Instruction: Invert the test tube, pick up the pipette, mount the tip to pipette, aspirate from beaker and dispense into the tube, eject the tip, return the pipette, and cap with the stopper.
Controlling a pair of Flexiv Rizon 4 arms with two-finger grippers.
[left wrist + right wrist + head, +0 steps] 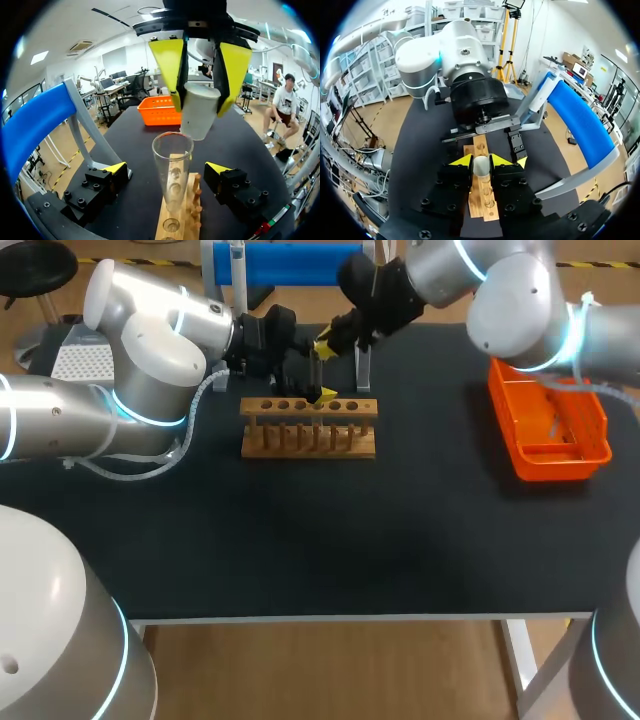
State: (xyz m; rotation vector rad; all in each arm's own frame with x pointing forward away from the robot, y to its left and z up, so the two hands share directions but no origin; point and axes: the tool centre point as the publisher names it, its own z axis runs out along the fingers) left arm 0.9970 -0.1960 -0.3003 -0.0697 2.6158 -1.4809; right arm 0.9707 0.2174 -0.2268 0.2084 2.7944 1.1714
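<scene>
head view, your right gripper (325, 340) above the wooden rack (308, 435), orange basket (548, 435) well off to its side, left wrist view, left gripper (166, 167) wide open, test tube (172, 160) upright between its fingers, touching neither, right wrist view, right gripper clamped on white stopper (481, 166)

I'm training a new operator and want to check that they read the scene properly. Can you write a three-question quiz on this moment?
1. True or false: the right gripper is shut on the white stopper.
2. Fill in: the left gripper is ___, with one finger on either side of the test tube.
3. The test tube is: A) upright in the wooden rack, mouth up; B) clamped in the right gripper; C) already capped.

Key: 1 true; 2 open; 3 A.
</scene>
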